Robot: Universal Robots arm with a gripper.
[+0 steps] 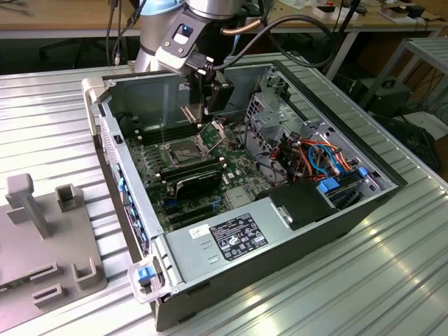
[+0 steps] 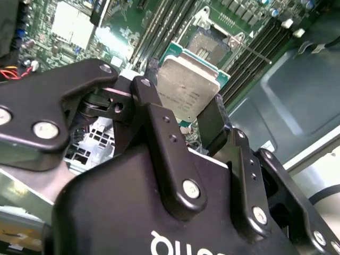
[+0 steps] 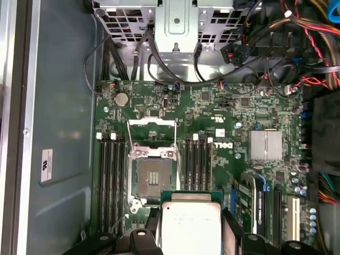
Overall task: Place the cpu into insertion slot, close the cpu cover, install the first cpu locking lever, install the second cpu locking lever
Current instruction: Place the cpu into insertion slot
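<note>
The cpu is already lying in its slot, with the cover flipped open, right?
Not quite. The cpu is clamped in the gripper above the board; the insertion slot lies empty, as the first wrist view shows. The cpu cover is open.

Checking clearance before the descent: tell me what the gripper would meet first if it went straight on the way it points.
Probably the open insertion slot or the motherboard right beside it. The gripper, shut on the cpu, points down at the board with nothing between; depth is unclear.
</note>
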